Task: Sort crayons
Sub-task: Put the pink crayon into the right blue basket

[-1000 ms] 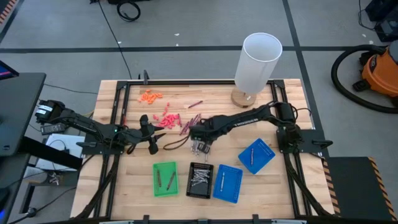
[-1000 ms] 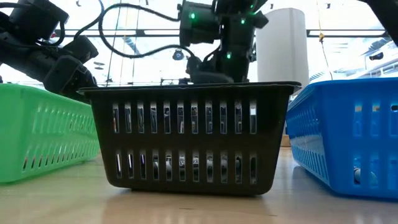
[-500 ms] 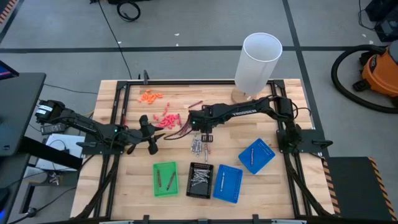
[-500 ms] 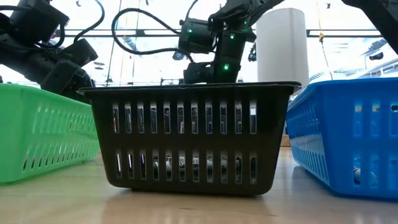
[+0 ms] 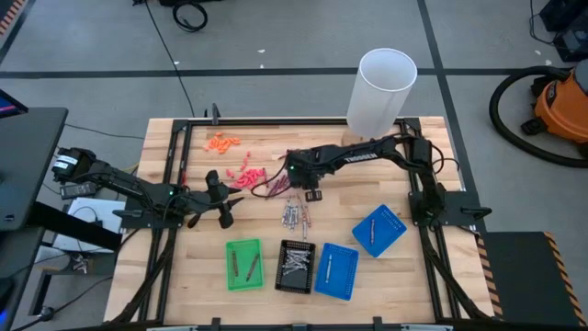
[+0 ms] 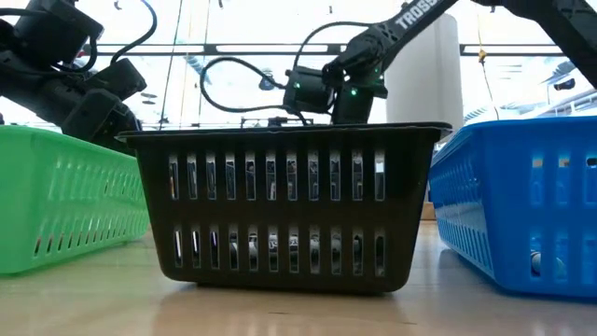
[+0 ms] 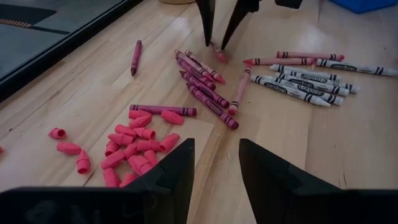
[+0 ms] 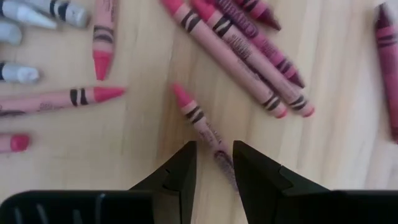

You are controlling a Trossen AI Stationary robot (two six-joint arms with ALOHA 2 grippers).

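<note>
Dark red and pink crayons (image 7: 202,87) lie loose on the wooden table, with silvery grey ones (image 7: 305,79) beside them; both groups also show in the high view (image 5: 276,187) (image 5: 292,216). My right gripper (image 8: 214,163) is open and points down over the pile. Its two fingers (image 7: 205,18) stand on either side of one pink crayon (image 8: 199,118) that lies flat on the wood; I cannot tell whether they touch it. My left gripper (image 7: 214,165) is open and empty, waiting at the table's left (image 5: 220,198), facing the pile.
Stubby coral-pink bits (image 7: 130,140) and orange bits (image 5: 220,142) lie left of the crayons. Near the front edge stand a green tray (image 5: 243,265), a black tray (image 5: 295,267) and two blue trays (image 5: 336,271) (image 5: 378,230). A tall white cylinder (image 5: 381,92) stands at the far edge.
My right gripper has gone from over the grey crayons near the black tray toward the table's far edge, to the dark red and pink crayons. It now stands astride one pink crayon.
</note>
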